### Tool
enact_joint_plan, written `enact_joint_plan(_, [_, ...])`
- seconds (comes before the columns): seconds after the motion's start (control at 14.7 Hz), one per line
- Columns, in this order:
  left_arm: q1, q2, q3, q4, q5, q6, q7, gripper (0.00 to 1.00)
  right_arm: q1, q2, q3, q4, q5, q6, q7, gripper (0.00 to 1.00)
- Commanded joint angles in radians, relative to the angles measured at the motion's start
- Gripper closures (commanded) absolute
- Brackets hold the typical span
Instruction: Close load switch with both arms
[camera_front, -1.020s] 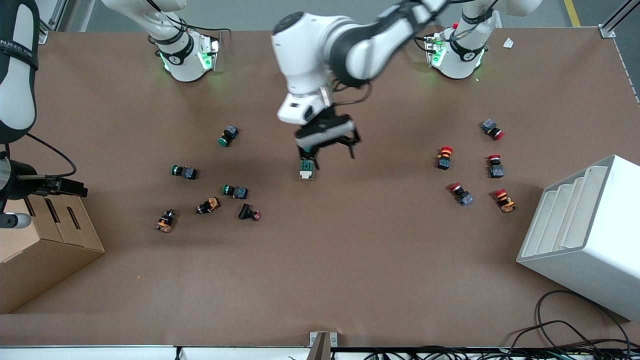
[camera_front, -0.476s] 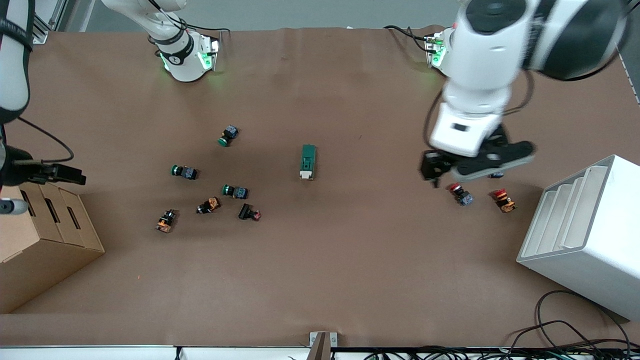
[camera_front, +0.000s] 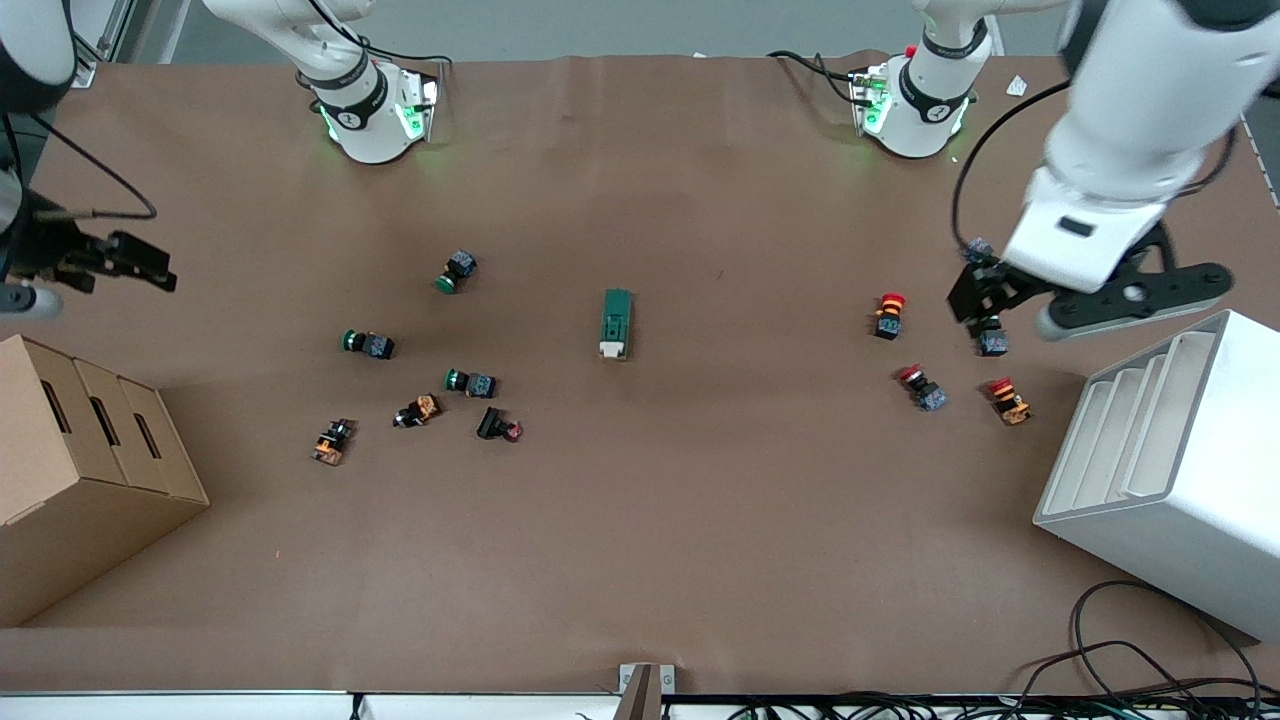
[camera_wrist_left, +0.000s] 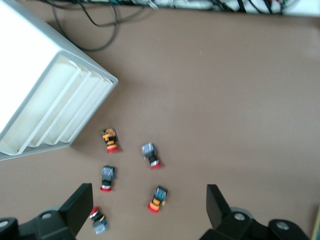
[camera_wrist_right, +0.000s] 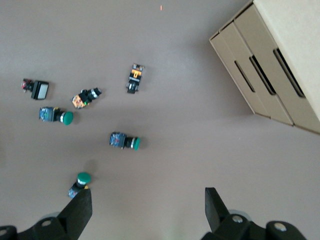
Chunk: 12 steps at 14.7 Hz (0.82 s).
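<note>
- Front view: the load switch (camera_front: 616, 323), a dark green rectangular block with a cream handle end, lies flat at mid-table on the matte brown table (camera_front: 640, 560), untouched by either arm.
- Left pincer (camera_front: 1090, 300) hangs released, black fingers spread wide, over a scatter of red-capped push buttons (camera_wrist_left: 151, 155) beside the ribbed white bin (camera_front: 1170, 460).
- Right pincer (camera_front: 95, 262) hovers with fingers parted at the right arm's end of the table, above bare brown surface near the slotted cardboard box (camera_front: 80, 460).
- Round green-capped push buttons (camera_wrist_right: 125, 141) lie toward the right arm's end from the switch.
</note>
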Motion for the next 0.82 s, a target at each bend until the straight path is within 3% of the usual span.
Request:
enact_joint_plan(0.0, [-0.018, -0.169, 0.119, -0.184, -0.119, 0.005, 0.138, 0.00, 0.005, -0.085, 0.002, -0.047, -0.023, -0.039, -0.002, 0.00])
enact_joint_plan(0.14, [-0.081, -0.227, 0.231, -0.250, -0.148, 0.005, 0.247, 0.00, 0.003, -0.097, 0.002, -0.043, -0.023, -0.056, -0.002, 0.00])
enact_joint_plan(0.27, [-0.114, -0.261, 0.299, -0.292, -0.160, 0.004, 0.322, 0.00, 0.000, -0.097, 0.002, -0.036, -0.020, -0.064, 0.003, 0.00])
enact_joint_plan(0.75, [-0.126, -0.266, 0.311, -0.298, -0.220, 0.004, 0.352, 0.00, -0.003, -0.097, -0.001, -0.004, 0.034, -0.075, 0.003, 0.00])
